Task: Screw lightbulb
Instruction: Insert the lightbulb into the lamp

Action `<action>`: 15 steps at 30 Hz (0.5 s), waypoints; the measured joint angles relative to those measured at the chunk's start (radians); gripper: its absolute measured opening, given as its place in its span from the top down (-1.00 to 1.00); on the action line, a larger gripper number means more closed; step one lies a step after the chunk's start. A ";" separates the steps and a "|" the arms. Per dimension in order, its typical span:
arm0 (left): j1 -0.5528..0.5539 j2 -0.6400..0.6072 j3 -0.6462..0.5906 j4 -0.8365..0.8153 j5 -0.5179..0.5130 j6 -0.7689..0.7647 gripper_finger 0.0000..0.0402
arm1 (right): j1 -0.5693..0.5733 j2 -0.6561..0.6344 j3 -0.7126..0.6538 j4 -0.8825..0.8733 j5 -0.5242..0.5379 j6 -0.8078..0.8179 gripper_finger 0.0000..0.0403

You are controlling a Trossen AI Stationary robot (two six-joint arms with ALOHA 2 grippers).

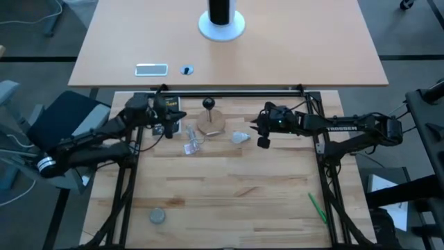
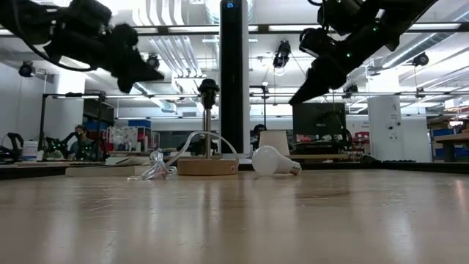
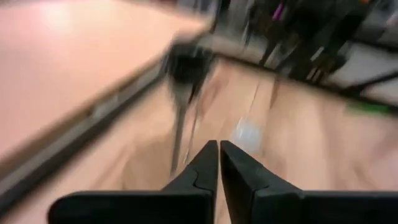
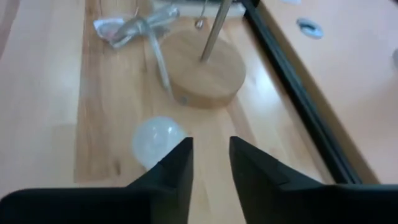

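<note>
The right end effector (image 1: 261, 132) is hanging in the air above the desk (image 1: 229, 187), its fingers (image 4: 176, 163) spread a little and holding nothing. Just below and beside it the lightbulb (image 1: 240, 137) is lying on its side on the wood, its white globe (image 4: 157, 138) showing past the left-hand finger and its silvery base (image 2: 294, 169) pointing away from the lamp. The lamp stand (image 1: 210, 123), a round wooden base with a thin stem and a dark socket (image 2: 209, 89) on top, is standing close by the bulb, and its clear cord (image 1: 191, 141) is lying bunched to the left of that base.

The left end effector (image 1: 169, 129) is hovering beyond the cord, its fingers (image 3: 205, 163) pressed nearly together and empty.

White lettering reading TROSSEN is running along the right arm (image 1: 341, 128). Nearer me, a green pen (image 1: 317, 207) and a small grey disc (image 1: 158, 217) are lying apart on the desk.
</note>
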 joint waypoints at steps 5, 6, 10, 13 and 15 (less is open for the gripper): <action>0.001 0.058 0.063 -0.157 -0.011 0.044 0.74 | -0.008 0.002 0.000 -0.043 0.000 0.043 0.20; 0.000 0.067 0.070 -0.166 -0.011 0.048 0.68 | -0.011 0.002 0.000 -0.041 -0.001 0.045 0.15; -0.001 0.109 0.083 -0.145 -0.035 0.050 0.45 | -0.029 0.002 0.000 -0.036 -0.005 0.047 -0.03; -0.001 0.135 0.074 -0.104 -0.086 0.049 0.29 | -0.047 0.002 0.000 -0.037 -0.051 0.072 -0.13; 0.001 0.154 0.064 -0.098 -0.091 0.046 0.21 | -0.053 0.002 -0.001 -0.045 -0.100 0.095 -0.18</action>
